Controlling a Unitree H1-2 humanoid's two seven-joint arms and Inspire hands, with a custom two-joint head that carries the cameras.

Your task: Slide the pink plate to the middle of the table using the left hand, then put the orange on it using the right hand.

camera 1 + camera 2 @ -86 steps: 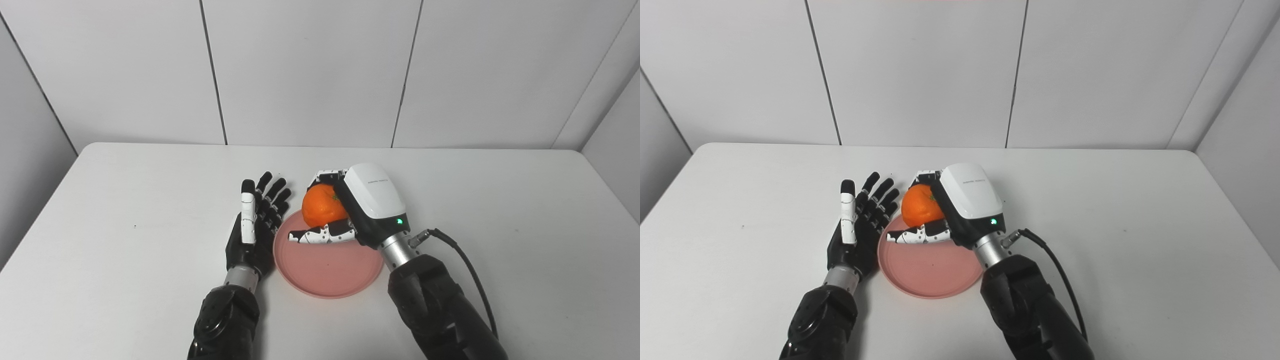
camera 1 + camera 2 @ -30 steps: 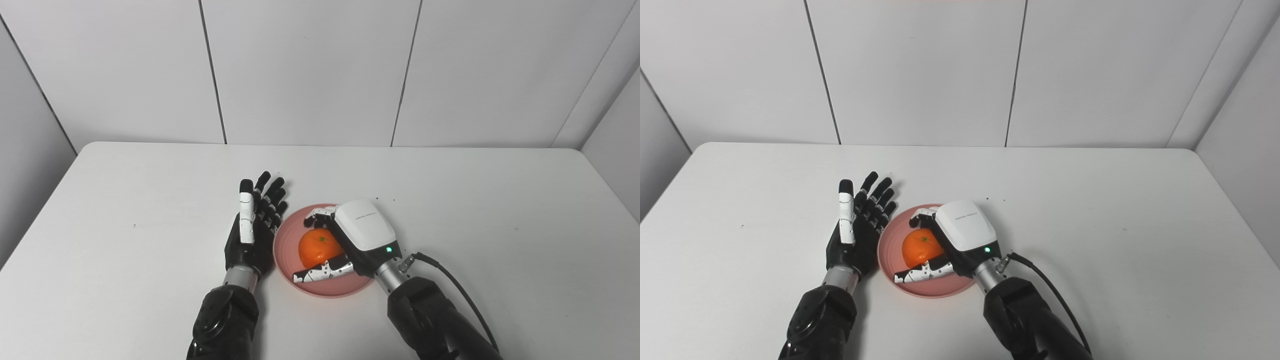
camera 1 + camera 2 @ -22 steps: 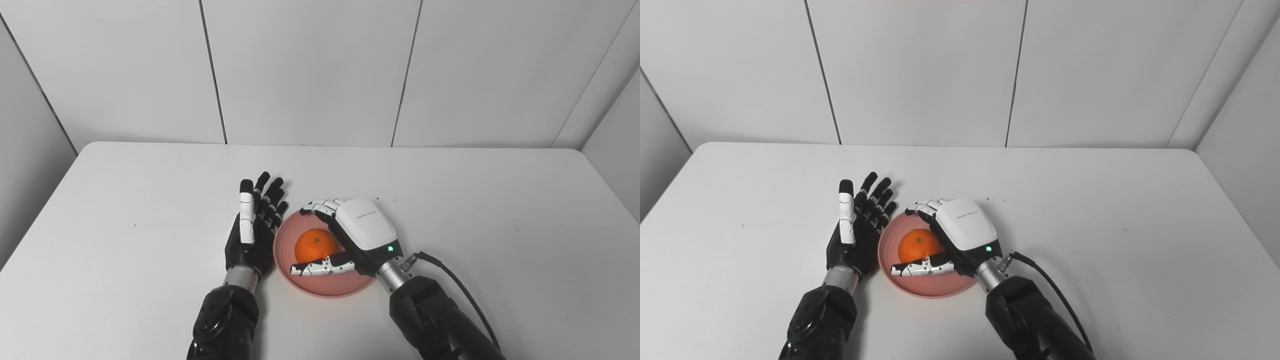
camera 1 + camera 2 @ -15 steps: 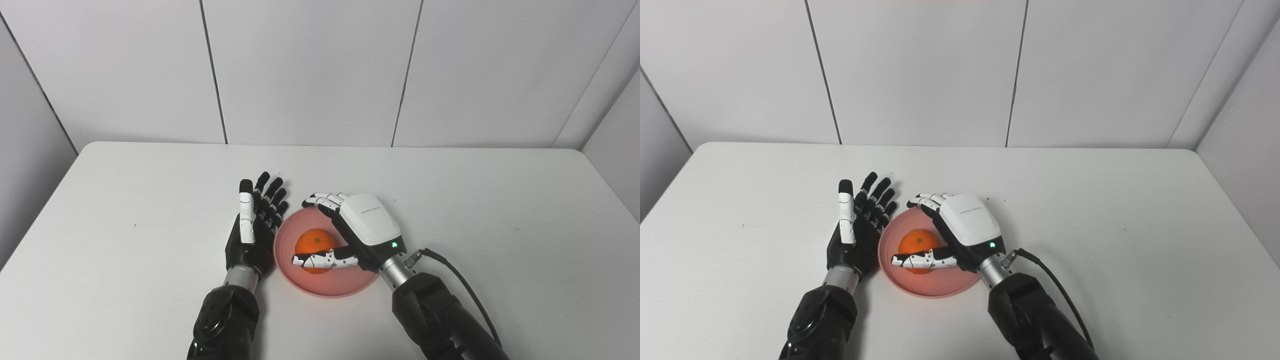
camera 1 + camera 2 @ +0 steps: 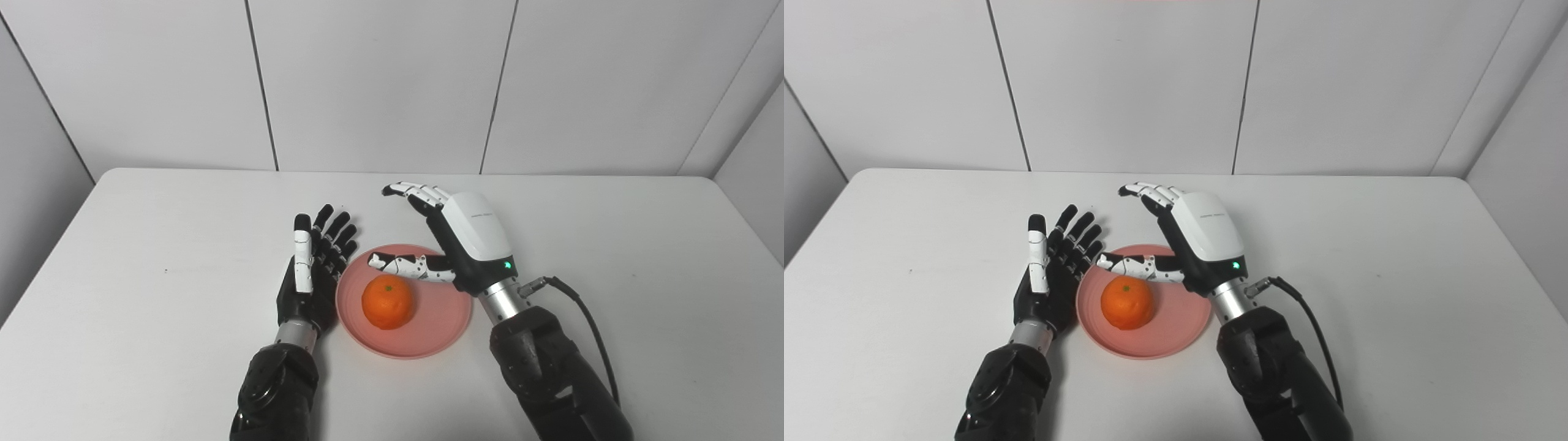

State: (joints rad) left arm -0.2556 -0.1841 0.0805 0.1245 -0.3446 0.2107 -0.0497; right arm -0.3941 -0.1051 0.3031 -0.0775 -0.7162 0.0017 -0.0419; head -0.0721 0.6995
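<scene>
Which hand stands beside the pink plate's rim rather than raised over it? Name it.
The left hand, black, open, beside the pink plate. The white-backed right hand is raised, open, above the plate's far side, clear of the orange.

Plate point(image 5: 438, 331) sat on the bench point(image 5: 153, 318), near its middle and toward the front edge. Orange point(image 5: 387, 302) rested on the plate, left of the plate's centre. Left hand point(image 5: 309, 278) lay just beside the plate's left rim, fingers point(image 5: 334, 236) pointing toward the back wall. Right hand point(image 5: 453, 242) was raised over the plate's rear right part, clear of the orange.
</scene>
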